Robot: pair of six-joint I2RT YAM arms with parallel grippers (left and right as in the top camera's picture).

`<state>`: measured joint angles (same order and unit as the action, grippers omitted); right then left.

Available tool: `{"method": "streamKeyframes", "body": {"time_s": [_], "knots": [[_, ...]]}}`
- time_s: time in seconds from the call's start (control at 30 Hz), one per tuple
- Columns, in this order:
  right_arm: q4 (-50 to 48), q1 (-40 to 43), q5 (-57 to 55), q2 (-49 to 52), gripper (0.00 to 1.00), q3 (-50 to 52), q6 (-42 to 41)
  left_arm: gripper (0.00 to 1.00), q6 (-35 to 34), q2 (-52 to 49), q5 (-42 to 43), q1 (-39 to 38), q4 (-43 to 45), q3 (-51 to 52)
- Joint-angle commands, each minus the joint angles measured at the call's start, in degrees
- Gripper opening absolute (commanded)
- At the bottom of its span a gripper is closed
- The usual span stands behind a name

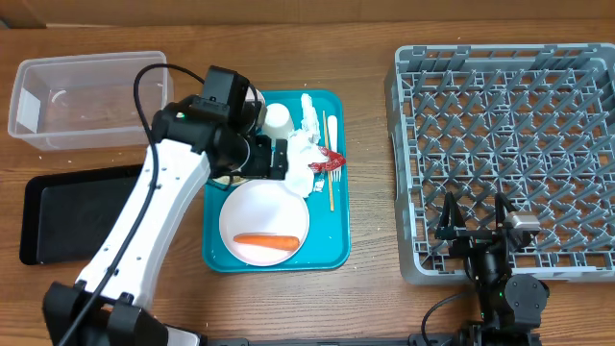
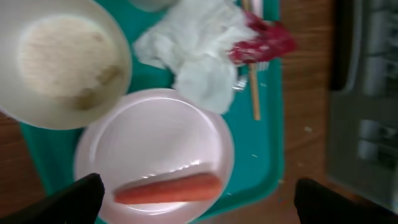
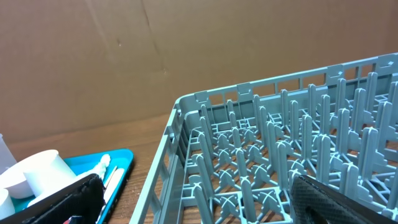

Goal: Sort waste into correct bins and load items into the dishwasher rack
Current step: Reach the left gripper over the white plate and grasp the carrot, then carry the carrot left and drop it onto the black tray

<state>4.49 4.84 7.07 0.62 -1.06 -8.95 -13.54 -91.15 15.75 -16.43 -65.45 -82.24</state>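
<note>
Now | left end effector (image 2: 199,188) wide over plate (image 2: 155,134) | right end effector (image 3: 196,186) wide at rack (image 3: 249,134)

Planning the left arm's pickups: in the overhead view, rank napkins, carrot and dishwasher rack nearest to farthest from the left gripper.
1. Napkins, right beside the left gripper.
2. Carrot, on the plate.
3. Dishwasher rack, far right.

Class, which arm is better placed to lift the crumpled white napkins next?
Left. The left tool, open, hovers over the teal rectangular tray beside the crumpled white paper napkins; the right tool sits away at the grey plastic grid rack.
</note>
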Motion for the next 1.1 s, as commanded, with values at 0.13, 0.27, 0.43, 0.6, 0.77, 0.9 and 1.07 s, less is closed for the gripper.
{"method": "streamKeyframes", "body": {"time_s": [0.13, 0.27, 0.43, 0.6, 0.77, 0.9, 1.07], "knots": [[-0.33, 0.11, -0.20, -0.46, 1.00, 0.59, 0.22, 0.96, -28.70, 0.04, -0.39, -1.36, -13.64, -0.39], [-0.33, 0.11, -0.20, -0.46, 1.00, 0.59, 0.22, 1.00, -52.19, 5.35, -8.72, -7.80, -17.14, 3.48], [-0.33, 0.11, -0.17, -0.46, 1.00, 0.59, 0.22, 1.00, -76.17, 11.32, -13.31, -14.93, -11.89, 15.67], [-0.33, 0.11, -0.20, -0.46, 1.00, 0.59, 0.22, 1.00, -78.23, 11.30, -14.25, -12.66, -1.31, 23.91], [-0.33, 0.11, -0.20, -0.46, 1.00, 0.59, 0.22, 1.00, -78.23, 10.93, -11.15, -11.76, 10.73, 30.58], [-0.33, 0.11, -0.20, -0.46, 1.00, 0.59, 0.22, 1.00, -80.78, 8.59, -11.41, -11.72, 16.35, 35.15], [-0.33, 0.11, -0.20, -0.46, 1.00, 0.59, 0.22, 1.00, -80.78, 4.98, -10.19, -11.69, 23.56, 37.00]]}}
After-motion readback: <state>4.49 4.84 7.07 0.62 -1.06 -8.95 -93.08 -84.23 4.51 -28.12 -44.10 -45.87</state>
